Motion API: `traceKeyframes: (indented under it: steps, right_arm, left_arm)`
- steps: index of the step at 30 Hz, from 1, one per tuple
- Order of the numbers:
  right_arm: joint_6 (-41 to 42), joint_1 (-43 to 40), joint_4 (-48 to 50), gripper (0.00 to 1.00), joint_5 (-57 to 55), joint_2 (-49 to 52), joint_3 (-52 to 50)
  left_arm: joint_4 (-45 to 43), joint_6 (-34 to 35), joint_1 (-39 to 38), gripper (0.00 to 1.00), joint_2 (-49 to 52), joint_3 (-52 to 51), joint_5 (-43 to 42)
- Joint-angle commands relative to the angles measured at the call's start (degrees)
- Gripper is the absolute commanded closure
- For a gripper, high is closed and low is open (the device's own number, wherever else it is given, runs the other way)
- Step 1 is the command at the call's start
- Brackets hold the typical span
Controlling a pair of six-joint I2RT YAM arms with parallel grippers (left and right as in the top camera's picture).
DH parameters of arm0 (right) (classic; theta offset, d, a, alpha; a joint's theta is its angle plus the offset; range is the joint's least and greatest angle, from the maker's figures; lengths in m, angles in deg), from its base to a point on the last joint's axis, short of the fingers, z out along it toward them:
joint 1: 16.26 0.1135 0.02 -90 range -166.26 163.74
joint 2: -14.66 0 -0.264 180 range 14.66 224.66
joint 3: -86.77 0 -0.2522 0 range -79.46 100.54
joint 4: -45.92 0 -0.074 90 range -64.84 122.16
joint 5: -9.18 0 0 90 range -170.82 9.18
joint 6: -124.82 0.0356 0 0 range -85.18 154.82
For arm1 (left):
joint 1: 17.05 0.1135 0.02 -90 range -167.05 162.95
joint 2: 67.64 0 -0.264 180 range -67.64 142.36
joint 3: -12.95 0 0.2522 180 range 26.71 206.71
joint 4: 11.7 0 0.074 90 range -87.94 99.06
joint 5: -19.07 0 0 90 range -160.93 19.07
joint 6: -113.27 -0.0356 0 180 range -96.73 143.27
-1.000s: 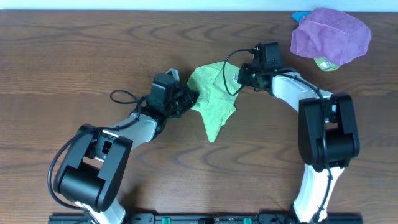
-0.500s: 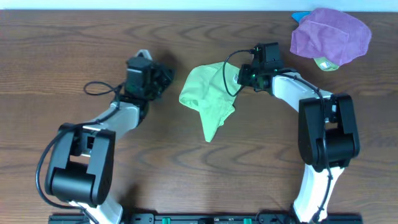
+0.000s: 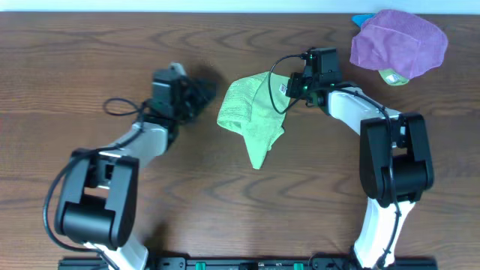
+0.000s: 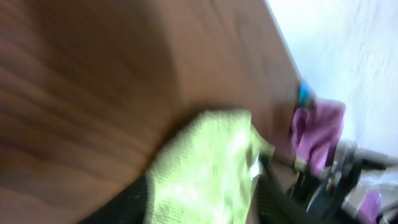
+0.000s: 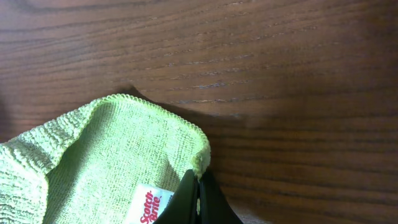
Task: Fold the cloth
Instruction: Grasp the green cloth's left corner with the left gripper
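A light green cloth [image 3: 255, 120] lies crumpled on the wooden table [image 3: 90, 52], tapering to a point toward the front. My right gripper [image 3: 289, 88] is shut on its far right corner; the right wrist view shows the hem [image 5: 200, 155] pinched in that gripper [image 5: 199, 186], beside a white label [image 5: 149, 202]. My left gripper [image 3: 201, 94] sits left of the cloth, a little apart from its edge. In the blurred left wrist view the left gripper [image 4: 199, 202] has dark fingers [image 4: 124, 202] set wide, with the cloth [image 4: 205, 162] lying ahead of them.
A purple cloth [image 3: 397, 37] is heaped at the far right corner over a green item [image 3: 394, 75] and a blue one [image 3: 362, 19]; it also shows in the left wrist view [image 4: 317, 134]. A black cable [image 3: 270, 94] from the right arm loops over the green cloth.
My left gripper left the cloth's left edge, swung up and to the left, and its jaws have opened. The cloth's left side spread slightly leftward. The right gripper kept its hold.
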Motion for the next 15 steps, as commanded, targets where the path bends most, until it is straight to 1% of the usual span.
traceKeyframes:
  steps: [1, 2, 3, 5, 8, 15]
  right_arm:
    - [-0.6, -0.3, -0.3, 0.99, -0.1, 0.7, 0.8]
    - [-0.6, -0.3, -0.5, 0.99, -0.1, 0.7, 0.8]
    - [-0.6, -0.3, -0.8, 0.99, -0.1, 0.7, 0.8]
    - [-0.7, -0.3, -1.5, 0.99, -0.1, 0.7, 0.8]
    - [-0.7, -0.3, -2.6, 0.99, -0.1, 0.7, 0.8]
    - [-0.7, -0.3, -2.8, 0.99, -0.1, 0.7, 0.8]
  left_arm:
    - [2.1, -0.5, -3.6, 0.18, 0.8, 1.3, -2.8]
    - [3.6, -0.1, -4.3, 0.13, 0.8, 1.3, -2.8]
    - [5.0, 0.5, -4.7, 0.10, 0.8, 1.3, -2.8]
    - [7.1, 1.7, -4.8, 0.09, 0.8, 1.2, -4.9]
    - [7.7, 2.5, -4.7, 0.09, 0.8, 1.3, -8.8]
    - [8.5, 4.9, -4.9, 0.08, 0.8, 1.2, -11.3]
